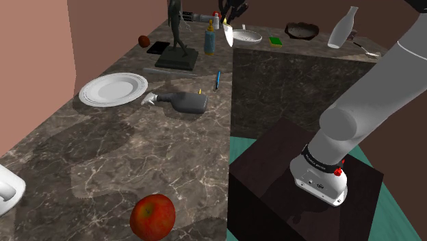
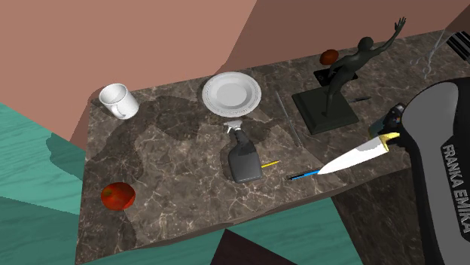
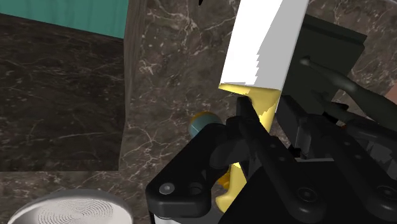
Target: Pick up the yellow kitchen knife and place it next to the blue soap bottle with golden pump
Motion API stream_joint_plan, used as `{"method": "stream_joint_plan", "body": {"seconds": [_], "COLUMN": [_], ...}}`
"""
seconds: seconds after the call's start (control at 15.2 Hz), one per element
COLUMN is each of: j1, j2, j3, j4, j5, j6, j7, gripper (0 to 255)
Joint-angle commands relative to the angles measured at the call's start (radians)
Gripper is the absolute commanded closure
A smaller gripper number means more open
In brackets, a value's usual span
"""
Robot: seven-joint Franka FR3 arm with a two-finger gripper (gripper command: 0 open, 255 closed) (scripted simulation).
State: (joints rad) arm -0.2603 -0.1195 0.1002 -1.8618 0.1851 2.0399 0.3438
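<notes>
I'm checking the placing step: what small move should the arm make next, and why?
Probably lower straight down. The gripper is shut on the knife, which is held roughly level above the counter, close beside the bottle, so it likely only needs setting down.

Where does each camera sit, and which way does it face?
Shoulder view: beside the dark box stand, looking along the marbled counter; the white arm shows.
Second exterior view: above the counter, looking down towards the wall; arm at its right.
Wrist view: on the wrist, looking down past the black pincer shut on the yellow-handled, white-bladed knife.
Both exterior views share the white plate and red apple.
</notes>
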Motion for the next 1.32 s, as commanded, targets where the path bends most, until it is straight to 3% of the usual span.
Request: {"method": "stream_joint_plan", "body": {"seconds": [0.0,1.25], "j1": [0.001,0.008], "j2": [-0.001,0.035], "j3": [0.001,0.007], "j4": [-0.029,-0.245], "j5": [0.002,0.03], "j6": [0.029,0.278], "j7": [-0.004,-0.049], "gripper": [255,255]}}
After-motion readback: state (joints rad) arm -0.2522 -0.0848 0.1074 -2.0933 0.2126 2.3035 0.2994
